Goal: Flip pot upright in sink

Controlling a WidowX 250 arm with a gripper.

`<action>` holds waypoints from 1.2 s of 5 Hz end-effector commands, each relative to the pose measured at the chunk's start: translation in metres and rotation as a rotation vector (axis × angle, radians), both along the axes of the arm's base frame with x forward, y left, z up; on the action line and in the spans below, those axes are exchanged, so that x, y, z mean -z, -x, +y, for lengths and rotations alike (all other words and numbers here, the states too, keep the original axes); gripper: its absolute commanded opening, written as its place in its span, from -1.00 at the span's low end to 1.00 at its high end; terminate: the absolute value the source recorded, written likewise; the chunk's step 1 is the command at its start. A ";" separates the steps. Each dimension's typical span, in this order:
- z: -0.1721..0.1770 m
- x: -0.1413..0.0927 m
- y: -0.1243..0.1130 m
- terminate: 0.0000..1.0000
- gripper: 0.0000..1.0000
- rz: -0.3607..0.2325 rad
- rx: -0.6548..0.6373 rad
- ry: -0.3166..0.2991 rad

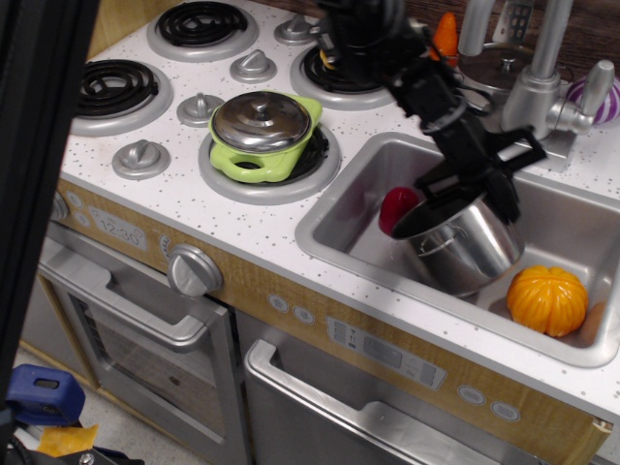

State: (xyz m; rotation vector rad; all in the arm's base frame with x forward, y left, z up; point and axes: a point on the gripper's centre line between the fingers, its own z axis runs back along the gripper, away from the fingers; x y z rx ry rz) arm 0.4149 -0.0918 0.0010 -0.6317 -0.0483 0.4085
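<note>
The shiny steel pot (470, 252) lies tilted in the sink (339, 225). Its dark mouth faces up and to the left, and its base points down to the right, toward the front wall. My gripper (477, 194) reaches down from the back left and is shut on the upper edge of the pot's rim. The black arm hides part of the rim. The thin wire handle shows on the pot's side.
A dark red toy (395, 207) sits in the sink just left of the pot, partly hidden by its rim. An orange pumpkin (549, 300) lies right of the pot. A lime-green lidded pot (263, 131) stands on the stove. The faucet (541, 82) rises behind the sink.
</note>
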 end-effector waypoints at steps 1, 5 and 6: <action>-0.003 -0.057 -0.018 -1.00 -1.00 -0.152 -0.036 -0.115; -0.018 -0.054 -0.016 -1.00 1.00 -0.275 -0.040 -0.453; -0.018 -0.054 -0.016 1.00 1.00 -0.275 -0.040 -0.453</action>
